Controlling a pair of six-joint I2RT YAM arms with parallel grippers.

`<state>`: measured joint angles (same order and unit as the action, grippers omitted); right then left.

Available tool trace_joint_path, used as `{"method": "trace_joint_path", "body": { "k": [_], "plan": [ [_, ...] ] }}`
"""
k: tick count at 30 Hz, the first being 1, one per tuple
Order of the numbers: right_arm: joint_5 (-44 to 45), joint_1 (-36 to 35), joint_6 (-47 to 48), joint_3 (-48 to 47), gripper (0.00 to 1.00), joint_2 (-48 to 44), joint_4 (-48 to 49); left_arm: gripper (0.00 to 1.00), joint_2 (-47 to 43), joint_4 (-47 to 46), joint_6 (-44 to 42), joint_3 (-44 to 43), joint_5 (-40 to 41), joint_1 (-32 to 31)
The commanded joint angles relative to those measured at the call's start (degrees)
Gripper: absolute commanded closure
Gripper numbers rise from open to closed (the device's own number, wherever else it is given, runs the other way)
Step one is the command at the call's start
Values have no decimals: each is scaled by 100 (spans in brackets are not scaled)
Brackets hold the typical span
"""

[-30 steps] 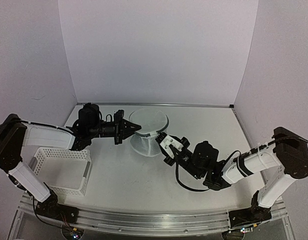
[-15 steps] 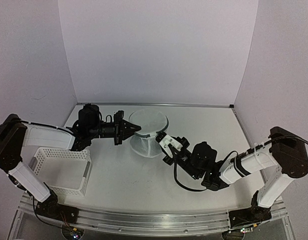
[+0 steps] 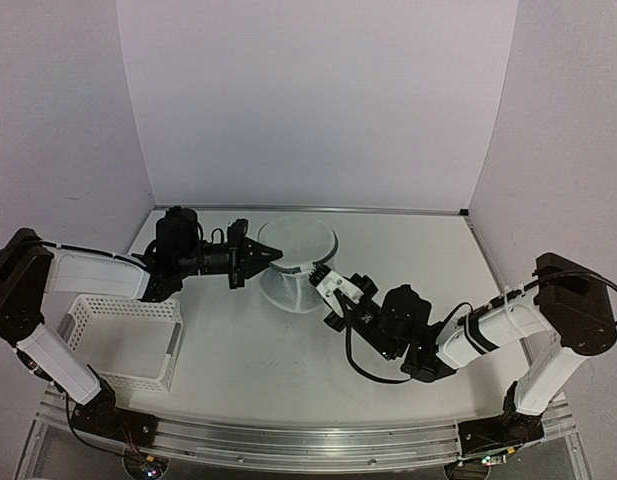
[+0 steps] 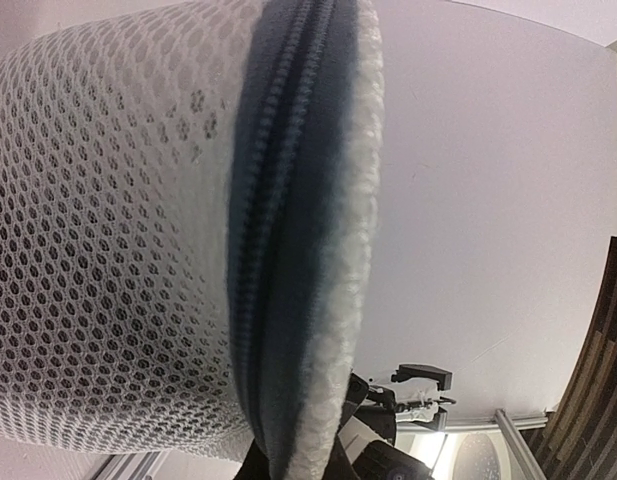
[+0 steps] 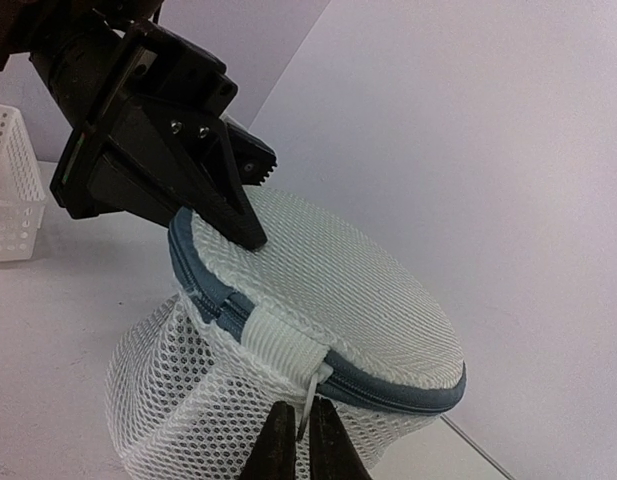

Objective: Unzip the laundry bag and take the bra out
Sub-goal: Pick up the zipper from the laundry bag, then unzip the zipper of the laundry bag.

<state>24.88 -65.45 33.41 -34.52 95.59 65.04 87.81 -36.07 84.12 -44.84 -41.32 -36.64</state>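
With left fingers (image 5: pixel 252 237) clamping the laundry bag (image 5: pixel 328 290), right fingers (image 5: pixel 304 432) pinching its zip pull (image 5: pixel 310 385) needed a steady, rim-following tug.

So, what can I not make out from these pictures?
- The bra: it shows in no view. If it is inside the laundry bag, the mesh hides it.
- The right gripper: in the right wrist view the bottom edge cuts off its fingers, so a grip on the white pull tab is unsure.
- The zipper: its far part lies behind the bag's top.
- Top view: the pull tab is too small.
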Motion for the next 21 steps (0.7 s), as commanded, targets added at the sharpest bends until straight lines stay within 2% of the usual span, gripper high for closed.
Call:
{"method": "trace_joint_path", "body": {
  "k": [1, 4, 21],
  "plan": [
    [84, -40, -27, -195, 95, 4, 308, 100, -308, -566, 48, -15, -52, 9],
    [105, -38, -41, -187, 100, -18, 308, 100, -309, -567, 50, -3, -51, 8],
    [566, -47, -113, -15, 100, -288, 308, 100, -302, -574, -221, 35, -93, -42]
  ]
}}
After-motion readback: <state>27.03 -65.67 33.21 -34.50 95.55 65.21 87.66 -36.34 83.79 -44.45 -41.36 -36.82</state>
